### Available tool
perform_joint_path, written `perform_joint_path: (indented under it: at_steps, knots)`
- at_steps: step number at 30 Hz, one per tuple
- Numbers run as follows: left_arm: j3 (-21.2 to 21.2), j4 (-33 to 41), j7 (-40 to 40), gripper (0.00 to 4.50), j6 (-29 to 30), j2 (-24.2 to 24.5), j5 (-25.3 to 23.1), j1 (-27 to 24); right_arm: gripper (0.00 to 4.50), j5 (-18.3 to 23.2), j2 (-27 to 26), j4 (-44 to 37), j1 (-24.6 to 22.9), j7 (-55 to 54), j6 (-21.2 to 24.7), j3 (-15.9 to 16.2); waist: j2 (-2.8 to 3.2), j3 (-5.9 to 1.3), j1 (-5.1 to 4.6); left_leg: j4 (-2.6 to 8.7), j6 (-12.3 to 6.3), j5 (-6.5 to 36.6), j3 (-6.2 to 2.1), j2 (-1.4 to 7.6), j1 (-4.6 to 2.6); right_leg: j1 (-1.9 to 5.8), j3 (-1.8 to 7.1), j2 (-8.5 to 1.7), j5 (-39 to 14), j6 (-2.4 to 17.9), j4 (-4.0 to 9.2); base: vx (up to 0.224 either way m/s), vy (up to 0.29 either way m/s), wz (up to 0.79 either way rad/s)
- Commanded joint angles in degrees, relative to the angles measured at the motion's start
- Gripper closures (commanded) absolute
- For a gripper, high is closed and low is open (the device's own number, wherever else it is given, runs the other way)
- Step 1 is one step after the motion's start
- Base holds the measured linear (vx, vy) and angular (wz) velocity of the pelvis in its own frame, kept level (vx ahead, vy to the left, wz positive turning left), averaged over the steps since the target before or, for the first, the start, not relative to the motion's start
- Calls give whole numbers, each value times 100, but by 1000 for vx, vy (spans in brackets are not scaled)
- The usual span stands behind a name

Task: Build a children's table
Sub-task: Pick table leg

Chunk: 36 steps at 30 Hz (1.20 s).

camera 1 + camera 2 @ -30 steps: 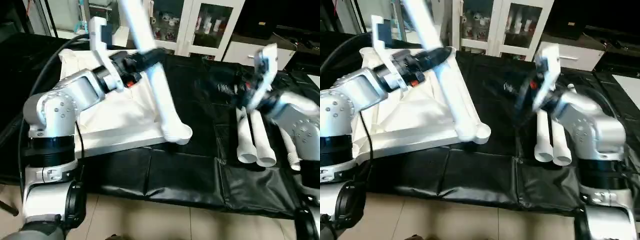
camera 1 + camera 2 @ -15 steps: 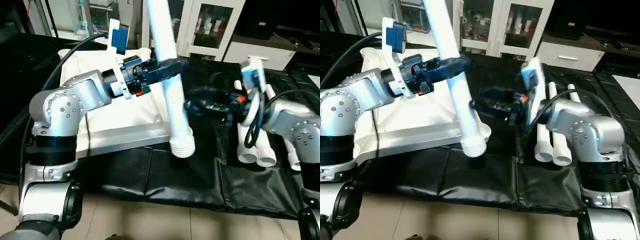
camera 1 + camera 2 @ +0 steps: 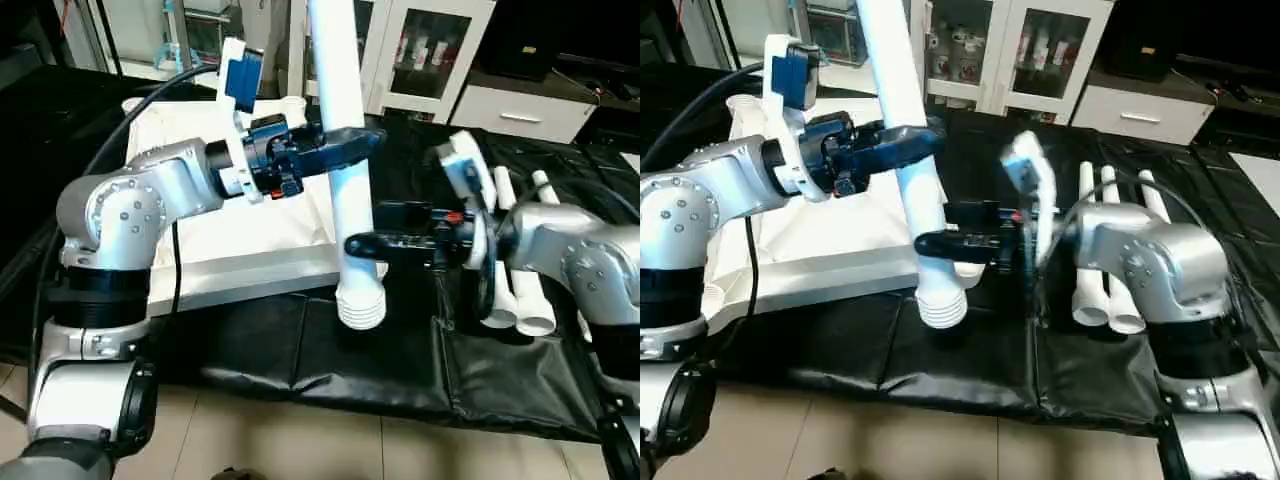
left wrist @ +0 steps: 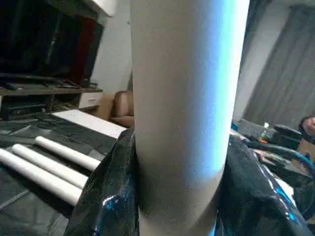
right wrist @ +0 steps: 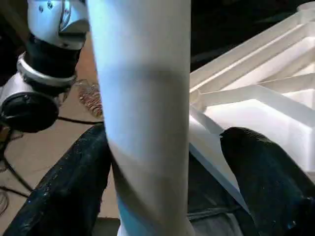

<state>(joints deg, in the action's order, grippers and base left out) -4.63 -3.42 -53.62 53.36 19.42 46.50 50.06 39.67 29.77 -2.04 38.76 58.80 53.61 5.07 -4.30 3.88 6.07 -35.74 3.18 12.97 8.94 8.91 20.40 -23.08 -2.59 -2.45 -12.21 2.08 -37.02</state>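
The children's table is in parts. Its white tabletop (image 3: 240, 235) lies underside up on the black work table, and its ribs show in the right wrist view (image 5: 256, 105). My left gripper (image 3: 340, 145) is shut on one white leg (image 3: 338, 90) at mid-length and holds it nearly upright, ribbed end (image 3: 361, 305) down, just off the tabletop's near right corner. My right gripper (image 3: 362, 243) reaches in from the right and stands open astride the leg's lower part. A gap shows beside one of its fingers (image 5: 266, 187). Black fingers (image 4: 106, 196) press the leg (image 4: 182, 98) from both sides.
Three more white legs (image 3: 1105, 285) lie side by side on the black cover at the right, under my right forearm (image 3: 560, 250). White glass-door cabinets (image 3: 430, 50) stand behind the table. Light floor (image 3: 300, 440) shows below the table's front edge.
My left arm swung the leg from a slant over the tabletop to nearly upright. My right gripper moved left from above the spare legs to straddle the leg's lower part.
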Motion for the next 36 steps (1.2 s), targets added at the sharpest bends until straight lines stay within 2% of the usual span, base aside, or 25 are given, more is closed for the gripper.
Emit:
perform_joint_path:
  at_steps: [1,6,14,17,19,22,24,28,30,32,36]
  knots:
    - [9,124,-154,271,11,-63,185,165,74,-73,29,43,92,-25,77,46,23,-436,18,356,-189,-427,-80,378,-22,427,325,-605,400,1464,323,0,0,0]
    - [-83,73,-291,271,32,-67,371,182,74,6,-16,24,155,49,96,96,29,-438,46,357,-186,-416,-80,383,-25,421,324,-606,425,1462,317,0,0,0]
    - [61,-60,-525,271,-101,-17,230,140,74,-11,-4,38,147,175,128,227,38,-441,45,363,-168,-400,-85,383,-19,428,321,-605,442,1445,314,0,0,0]
    - [126,-56,-601,271,-128,-14,182,127,74,-74,7,17,124,244,106,369,49,-447,48,360,-166,-418,-84,386,-26,422,318,-604,504,1459,307,0,0,0]
    - [152,-11,-588,271,-109,-17,183,125,101,-95,23,-18,106,291,104,445,44,-446,47,361,-156,-398,-86,390,-25,426,321,-612,520,1478,307,0,0,0]
    - [173,25,-577,271,-84,-17,186,136,112,-94,55,-60,85,350,105,505,39,-448,50,359,-158,-391,-83,386,-19,433,324,-608,521,1481,304,0,0,0]
    - [199,8,-622,271,-83,-6,157,160,151,-116,106,-102,59,420,93,579,47,-449,51,359,-152,-397,-87,389,-20,433,323,-609,539,1483,303,0,0,0]
    - [234,-38,-690,271,-106,9,121,180,172,-165,144,-122,42,463,70,645,41,-447,50,357,-156,-393,-86,384,-16,438,326,-607,540,1478,305,0,0,0]
    - [247,-53,-711,271,-114,15,114,185,199,-181,149,-120,43,466,63,657,45,-449,51,358,-145,-404,-87,385,-14,437,324,-605,546,1469,300,0,0,0]
    - [272,-72,-744,271,-135,28,90,185,202,-190,162,-126,34,483,51,676,51,-450,52,357,-145,-412,-89,387,-19,434,324,-606,559,1468,301,0,0,0]
    - [319,-119,-808,271,-187,70,44,188,243,-199,199,-146,13,555,20,706,56,-452,52,360,-134,-381,-90,387,-25,436,323,-605,550,1483,300,0,0,0]
